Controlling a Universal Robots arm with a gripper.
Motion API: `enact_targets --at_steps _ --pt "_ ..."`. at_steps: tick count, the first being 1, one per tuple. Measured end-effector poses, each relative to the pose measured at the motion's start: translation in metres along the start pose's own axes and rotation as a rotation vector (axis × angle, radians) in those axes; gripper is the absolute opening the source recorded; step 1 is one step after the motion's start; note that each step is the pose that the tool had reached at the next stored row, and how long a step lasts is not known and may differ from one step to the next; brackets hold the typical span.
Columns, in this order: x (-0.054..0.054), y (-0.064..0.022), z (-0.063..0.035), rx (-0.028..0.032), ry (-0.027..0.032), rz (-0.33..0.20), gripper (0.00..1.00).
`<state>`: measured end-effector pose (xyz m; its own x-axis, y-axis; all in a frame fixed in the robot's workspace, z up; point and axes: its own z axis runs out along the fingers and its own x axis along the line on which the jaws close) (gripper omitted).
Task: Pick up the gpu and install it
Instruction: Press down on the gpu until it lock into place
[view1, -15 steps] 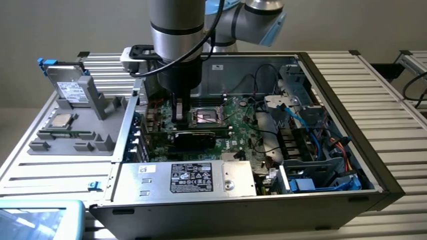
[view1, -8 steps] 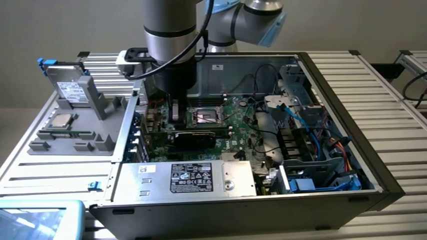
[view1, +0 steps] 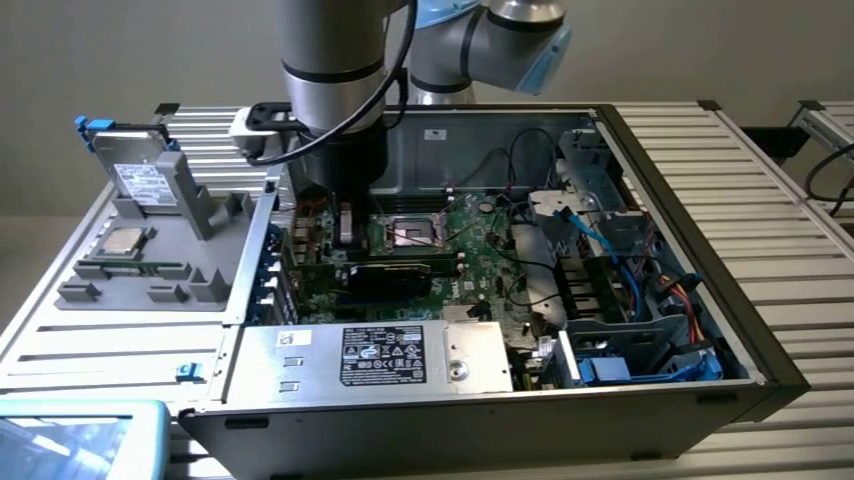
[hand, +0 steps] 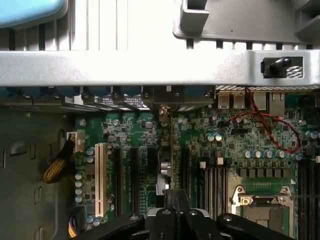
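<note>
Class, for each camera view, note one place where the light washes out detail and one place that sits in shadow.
Exterior view: the arm carries a bright streak of glare, and the case is darkest inside, directly beneath it. Wrist view: the slatted table beyond the case rim is washed out to white, while the gripper reads as a dark silhouette.

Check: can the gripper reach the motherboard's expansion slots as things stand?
Probably yes. The case lies open, and the gripper is down inside it, shut on the gpu, held edge-on just above the bare slots. Nothing visible sits between them.
</note>
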<state>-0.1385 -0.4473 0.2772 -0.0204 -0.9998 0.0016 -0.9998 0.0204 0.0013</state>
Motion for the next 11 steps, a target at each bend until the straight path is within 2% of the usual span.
enact_targets --at_steps 11 --pt "-0.0007 0.0034 0.0053 0.0031 0.0005 0.000 0.12"
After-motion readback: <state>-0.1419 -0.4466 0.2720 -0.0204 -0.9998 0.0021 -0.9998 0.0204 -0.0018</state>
